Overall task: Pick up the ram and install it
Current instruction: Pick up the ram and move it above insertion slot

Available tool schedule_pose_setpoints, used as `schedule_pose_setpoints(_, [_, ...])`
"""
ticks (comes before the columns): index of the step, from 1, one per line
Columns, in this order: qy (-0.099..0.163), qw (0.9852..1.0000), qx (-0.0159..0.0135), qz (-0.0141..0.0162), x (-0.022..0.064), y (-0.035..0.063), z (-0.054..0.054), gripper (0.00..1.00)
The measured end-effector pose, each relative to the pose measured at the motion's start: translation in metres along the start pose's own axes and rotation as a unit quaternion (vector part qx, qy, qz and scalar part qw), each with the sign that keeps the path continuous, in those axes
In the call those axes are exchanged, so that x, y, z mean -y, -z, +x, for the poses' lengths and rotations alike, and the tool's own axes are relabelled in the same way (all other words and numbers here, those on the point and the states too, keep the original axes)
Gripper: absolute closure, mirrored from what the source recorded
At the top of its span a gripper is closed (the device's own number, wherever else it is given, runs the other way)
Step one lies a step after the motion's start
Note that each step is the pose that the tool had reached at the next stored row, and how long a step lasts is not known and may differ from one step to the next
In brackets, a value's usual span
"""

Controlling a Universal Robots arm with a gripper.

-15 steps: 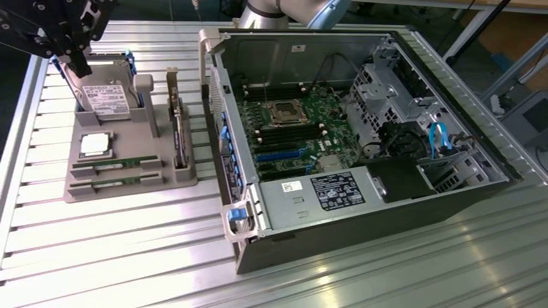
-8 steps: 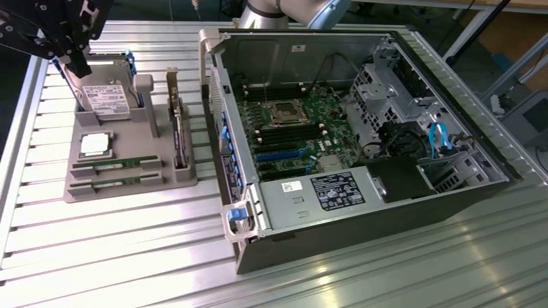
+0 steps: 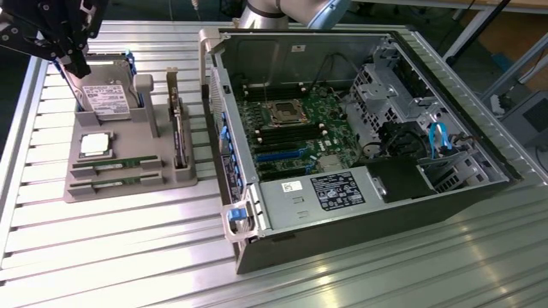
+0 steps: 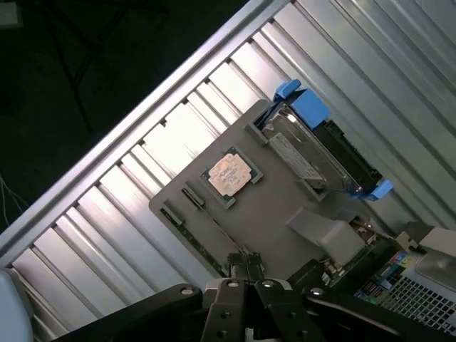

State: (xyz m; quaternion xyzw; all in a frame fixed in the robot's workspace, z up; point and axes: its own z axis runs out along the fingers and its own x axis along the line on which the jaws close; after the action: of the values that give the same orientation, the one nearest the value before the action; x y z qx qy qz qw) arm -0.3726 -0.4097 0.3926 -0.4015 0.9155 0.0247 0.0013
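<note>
Ribbed metal tabletop (image 3: 128, 250). Grey holder tray (image 3: 141, 151) sat toward the exterior view's left; open computer case (image 3: 360, 224) lay on its side toward the exterior view's right, motherboard (image 3: 287, 138) exposed.

Tool (image 3: 79, 69) hung above the far corner of the tray at the exterior view's left, just beside the upright hard drive (image 3: 109, 96). In the wrist view its fingers (image 4: 235, 267) were pressed together with nothing between them: closed and empty.

The ram (image 3: 115, 165) lay flat in a slot along the tray's near edge, green edge showing. A second stick (image 3: 114, 187) lay in the next slot, just beside and parallel to it. Both were well apart from the tool and still seated in the tray; neither had been lifted.

Square silver processor chip (image 3: 94, 144) rested on the tray between the hard drive and the ram. Dark expansion card (image 3: 178, 138) stood on edge along the side of the tray nearest the case.

Hard drive carried a blue bracket (image 4: 303, 107), plain in the wrist view.
</note>
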Motion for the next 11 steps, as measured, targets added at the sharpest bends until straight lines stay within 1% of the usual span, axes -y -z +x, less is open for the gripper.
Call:
schedule_pose_setpoints(2, [0.014, 0.9999, -0.0007, -0.0003, 0.0, 0.0, 0.0, 0.89])
schedule_pose_setpoints(5, [0.048, 0.9988, -0.0021, -0.0011, 0.0, 0.0, 0.0, 0.89])
schedule_pose_setpoints(7, [0.073, 0.9974, -0.0032, -0.0016, 0.0, 0.0, 0.0, 0.89])
schedule_pose_setpoints(9, [0.096, 0.9954, -0.0042, -0.0021, 0.0, 0.0, 0.0, 0.89])
schedule_pose_setpoints(11, [0.11, 0.9939, -0.0049, -0.0025, 0.0, 0.0, 0.0, 0.89])
